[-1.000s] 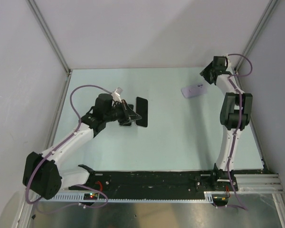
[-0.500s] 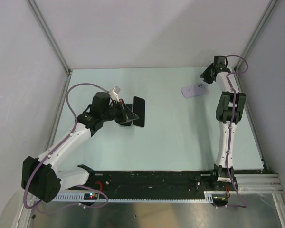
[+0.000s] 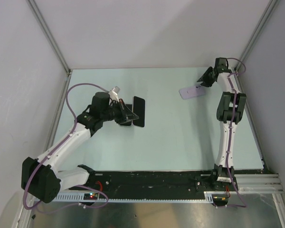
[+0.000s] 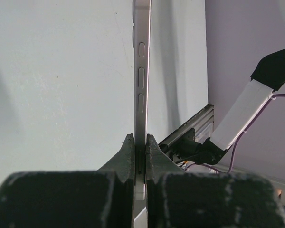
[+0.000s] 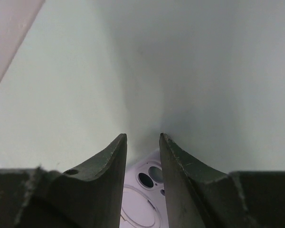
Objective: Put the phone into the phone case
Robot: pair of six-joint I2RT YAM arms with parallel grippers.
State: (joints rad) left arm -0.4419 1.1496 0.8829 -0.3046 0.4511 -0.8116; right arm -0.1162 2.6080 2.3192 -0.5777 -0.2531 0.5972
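Our left claw is clamped on the thin edge of the phone, left of middle in the top view. Our right claw sits half closed over the phone case at the upper right. We cannot tell if it grips. A weak pinch might let the case slide away.

pale green table, plain grey walls

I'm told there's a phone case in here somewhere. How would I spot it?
Look to the far right corner of the pale green table, just by the right arm's pincer. The phone case is there, a small flat piece in pale lilac with a camera cut-out. The phone on the left is black.
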